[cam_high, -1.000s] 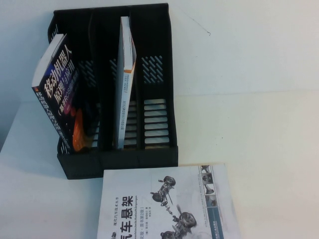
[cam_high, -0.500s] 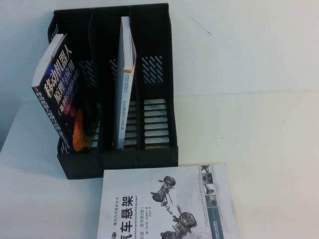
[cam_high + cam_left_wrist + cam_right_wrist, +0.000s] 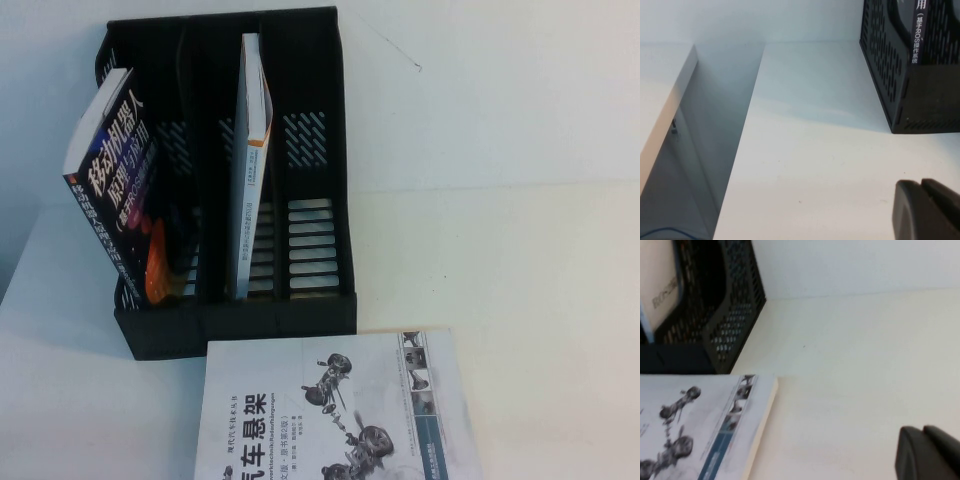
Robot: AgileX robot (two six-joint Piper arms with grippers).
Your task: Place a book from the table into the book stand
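Your target, the white book [image 3: 335, 410], lies flat on the worktop [image 3: 520, 280], cover up, just in front of the book stand [image 3: 315, 310], its far edge close to or touching the stand's front lip; you can't tell which. Cover shows a car-suspension drawing and large Chinese characters. In the right wrist view the same book [image 3: 700, 430] sits just in front of the stand's mesh corner [image 3: 732, 315].

The black stand has three slots. Left slot holds a dark book [image 3: 125, 190] with Chinese lettering, tilted so its top leans out to the robot's left. Middle slot holds a thin white book [image 3: 250, 160], upright, orange patch on its cover. Right slot has no book in it.

Neither arm shows in the high view. The left gripper [image 3: 932, 210] shows only in its wrist view: dark fingers pressed together, holding nothing, low above bare worktop, apart from the stand's perforated side wall [image 3: 885, 65]. You can read the dark book's spine [image 3: 917, 32] above that wall. The worktop's edge drops off on the side away from the stand.

The right gripper [image 3: 930, 452] shows in its wrist view only as dark finger ends over bare worktop, beside the white book and not touching it; whether it is parted, you cannot tell.
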